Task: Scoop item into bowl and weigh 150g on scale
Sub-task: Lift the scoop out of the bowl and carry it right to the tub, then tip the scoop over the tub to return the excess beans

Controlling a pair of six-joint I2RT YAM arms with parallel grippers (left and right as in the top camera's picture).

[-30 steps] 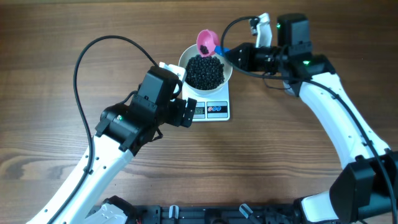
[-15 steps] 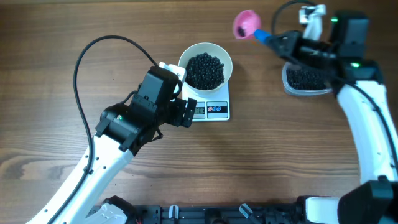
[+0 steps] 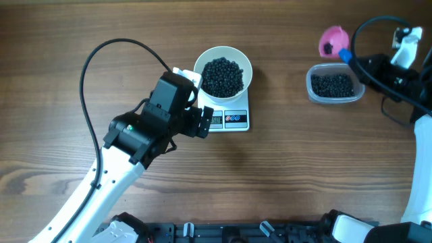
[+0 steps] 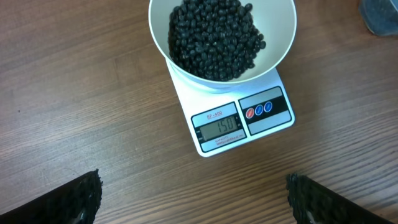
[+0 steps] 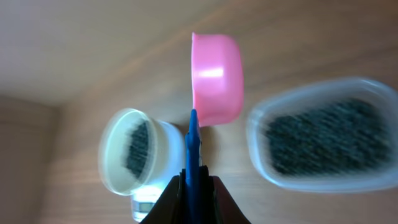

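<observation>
Overhead, the bowl (image 3: 223, 51) of beans (image 3: 223, 76) is seated on the scale (image 3: 236, 120) for weighing. The scoop (image 3: 331, 40) is held off beside the tub (image 3: 309, 84), so nothing more is added.

From the left wrist, the left pincer (image 4: 194, 202) is spread wide and empty, and the display (image 4: 217, 124) is framed; the target weight appears to be shown.

From the right wrist, the right pincer (image 5: 194, 198) is clamped tight on the scoop's blue handle (image 5: 193, 149).

Overhead looks straight down on the table (image 3: 304, 169); both wrist views, closer in, share its bowl (image 3: 247, 67) and scale (image 3: 236, 120).
</observation>
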